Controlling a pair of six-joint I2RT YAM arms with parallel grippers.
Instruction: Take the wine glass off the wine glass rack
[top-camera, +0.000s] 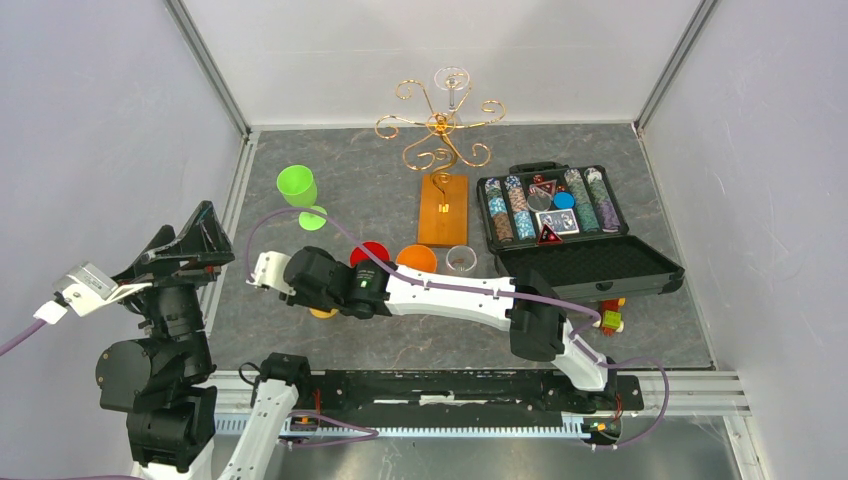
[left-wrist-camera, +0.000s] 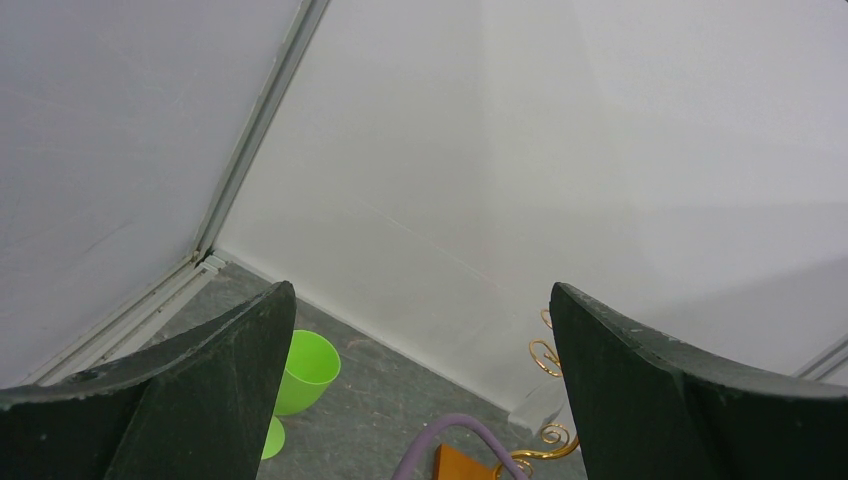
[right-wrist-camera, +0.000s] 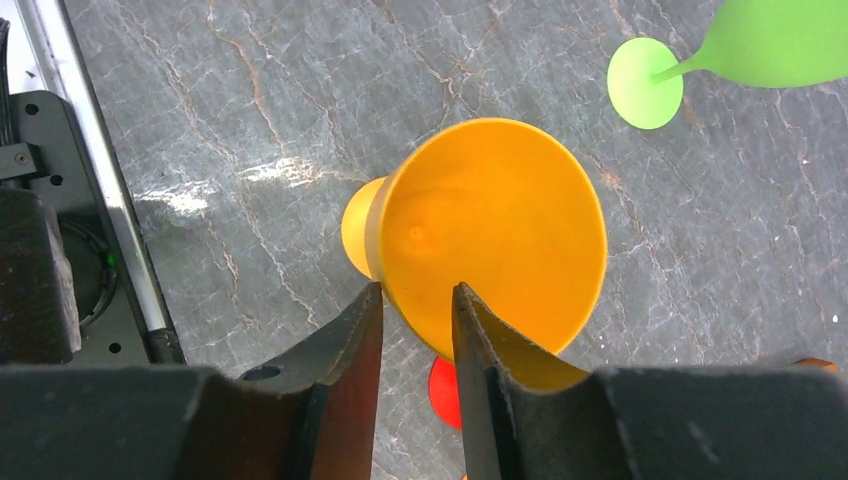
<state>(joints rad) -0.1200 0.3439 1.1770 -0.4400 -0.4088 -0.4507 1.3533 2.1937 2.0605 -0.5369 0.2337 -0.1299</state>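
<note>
The left gripper (left-wrist-camera: 420, 290) was raised at the near left, its jaws spread wide with nothing between them. The right gripper (right-wrist-camera: 415, 292) pointed down over the yellow wine glass (right-wrist-camera: 490, 230), which stood on the grey table (right-wrist-camera: 250, 120), off the rack. Its fingers (right-wrist-camera: 340, 370) were narrowly parted astride the rim, one outside the bowl and one inside. Just to the right stood a red glass (top-camera: 372, 251), an orange glass (top-camera: 416, 257) and a clear glass (top-camera: 461, 259). A green glass (top-camera: 297, 188) stood farther left. The wine glass rack (top-camera: 440, 125) stood at the far middle of the table, with a poker chip case (top-camera: 560, 215) to its right.
</note>
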